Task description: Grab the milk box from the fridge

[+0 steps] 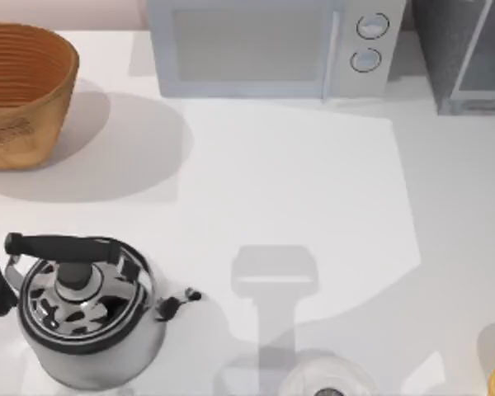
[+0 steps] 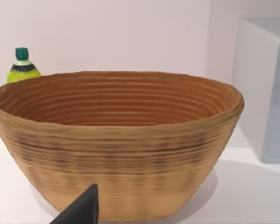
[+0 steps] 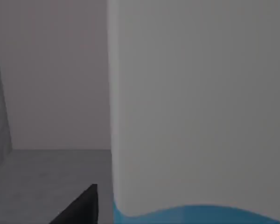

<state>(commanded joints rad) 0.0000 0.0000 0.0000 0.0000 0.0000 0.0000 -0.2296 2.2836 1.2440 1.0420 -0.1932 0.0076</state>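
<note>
White table [image 1: 297, 190], pale pinkish wall [image 2: 130, 32], soft overhead shadows

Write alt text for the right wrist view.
A milk box looms very close to the camera, its white face taking up most of the frame with a blue band at its lower edge. Beside it lie a shaded tabletop and a pale back wall, and one dark fingertip of the right gripper juts in near the carton.
</note>
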